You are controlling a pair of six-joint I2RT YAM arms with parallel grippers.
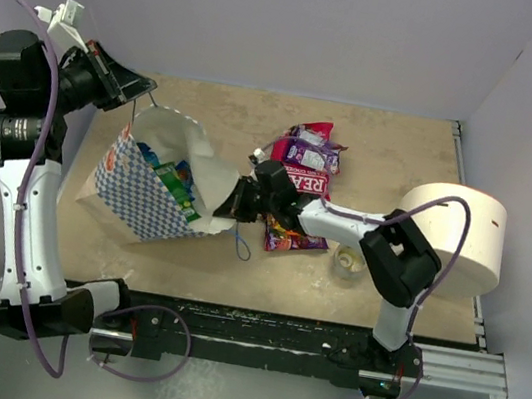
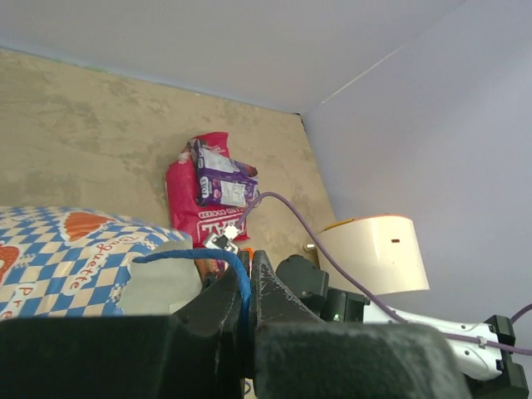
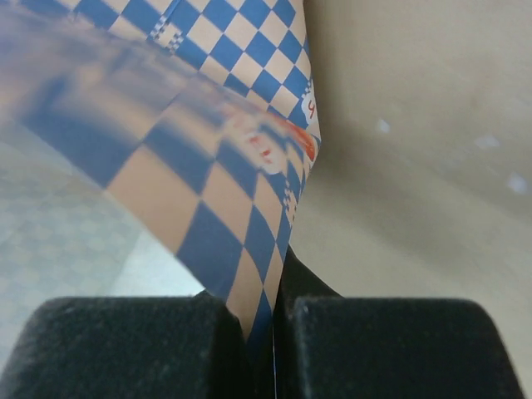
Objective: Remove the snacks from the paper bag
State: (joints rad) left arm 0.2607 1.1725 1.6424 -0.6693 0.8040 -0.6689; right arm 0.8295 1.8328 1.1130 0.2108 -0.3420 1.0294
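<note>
Top camera overhead, whole table (image 1: 405,151). Left wrist high, looking across. Right wrist close-up; all share paper bag (image 1: 139,202).

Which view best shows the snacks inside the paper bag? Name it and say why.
Top external: it looks into the open paper bag, showing green and blue snacks inside. Left wrist shows only the bag's checkered outside; right wrist, only checkered paper pinched in the right claw.

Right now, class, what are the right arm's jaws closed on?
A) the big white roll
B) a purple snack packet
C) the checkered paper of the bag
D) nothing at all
C: the right wrist view shows the paper bag, its blue-and-white checkered wall pinched between the right arm's jaws.
</note>
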